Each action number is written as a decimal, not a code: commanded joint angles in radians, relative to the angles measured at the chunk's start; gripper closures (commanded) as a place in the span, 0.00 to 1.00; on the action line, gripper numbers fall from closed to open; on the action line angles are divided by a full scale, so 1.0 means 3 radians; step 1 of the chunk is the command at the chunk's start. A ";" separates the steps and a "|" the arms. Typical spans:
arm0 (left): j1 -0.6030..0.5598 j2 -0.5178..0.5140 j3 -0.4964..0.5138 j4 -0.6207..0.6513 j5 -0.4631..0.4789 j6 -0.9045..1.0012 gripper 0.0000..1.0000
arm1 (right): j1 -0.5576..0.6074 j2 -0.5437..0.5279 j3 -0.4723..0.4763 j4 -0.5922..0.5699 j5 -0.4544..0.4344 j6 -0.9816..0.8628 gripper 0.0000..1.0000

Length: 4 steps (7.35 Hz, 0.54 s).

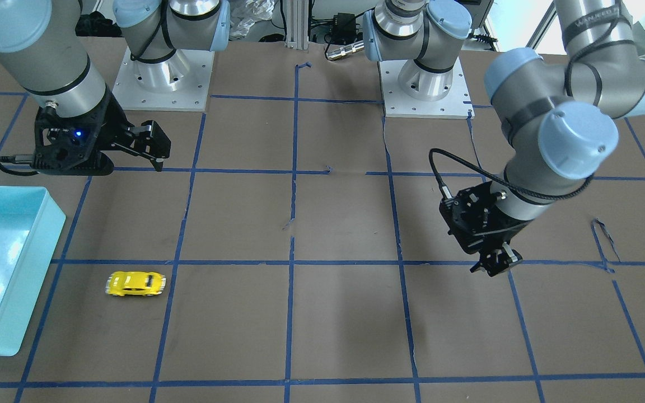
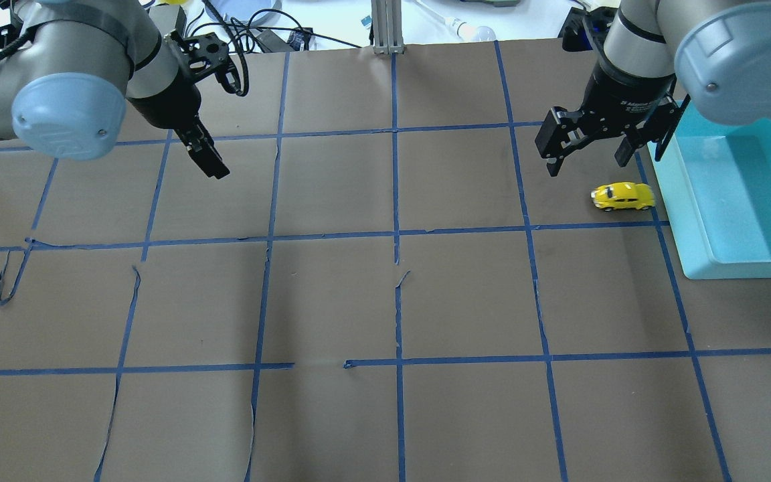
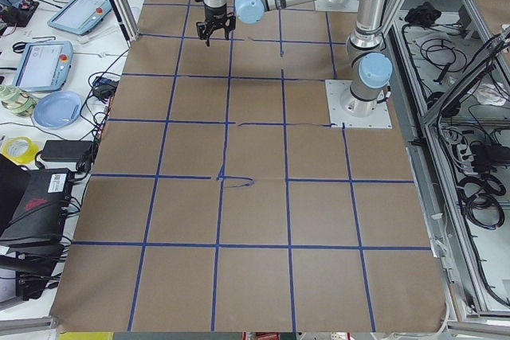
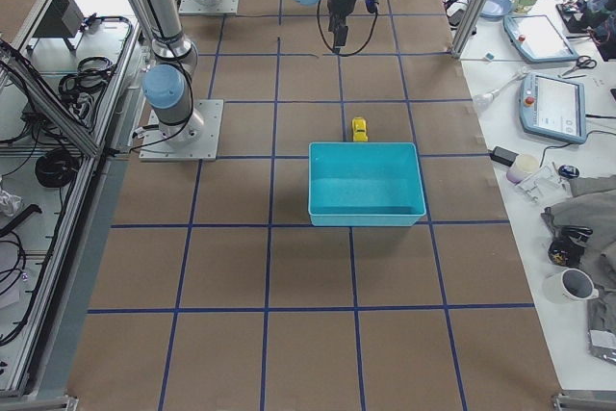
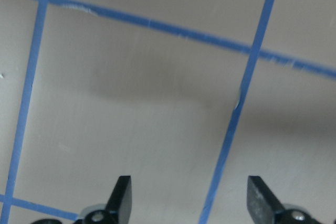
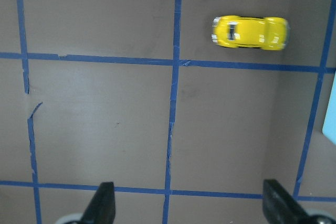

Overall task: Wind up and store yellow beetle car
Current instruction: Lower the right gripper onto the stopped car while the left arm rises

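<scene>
The yellow beetle car (image 1: 135, 284) stands on its wheels on the brown table, right beside the teal bin. It also shows in the overhead view (image 2: 622, 197), the right side view (image 4: 358, 129) and the right wrist view (image 6: 250, 32). My right gripper (image 2: 589, 157) is open and empty. It hangs above the table just short of the car, which lies ahead of its fingers (image 6: 105, 205). My left gripper (image 2: 211, 164) is open and empty over the left of the table, well away from the car. Only bare table shows between its fingers (image 5: 122, 198).
The open teal bin (image 2: 693, 221) stands at the table's right end, next to the car, and looks empty. Blue tape lines grid the brown paper, with a torn strip (image 2: 11, 278) at the left. The two arm bases (image 1: 423, 84) are bolted at the robot's side.
</scene>
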 commanded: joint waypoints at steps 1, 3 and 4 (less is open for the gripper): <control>-0.0168 0.0334 0.0005 -0.0161 0.0022 -0.1550 0.16 | -0.0032 0.0111 0.0001 -0.0177 -0.0006 -0.0159 0.00; -0.0260 0.0595 0.0005 -0.0243 0.0032 -0.2382 0.14 | -0.0108 0.0279 0.0006 -0.0462 -0.0011 -0.1170 0.00; -0.0276 0.0682 -0.0030 -0.0319 0.0042 -0.2761 0.11 | -0.0215 0.0330 0.0041 -0.0576 0.0009 -0.1617 0.00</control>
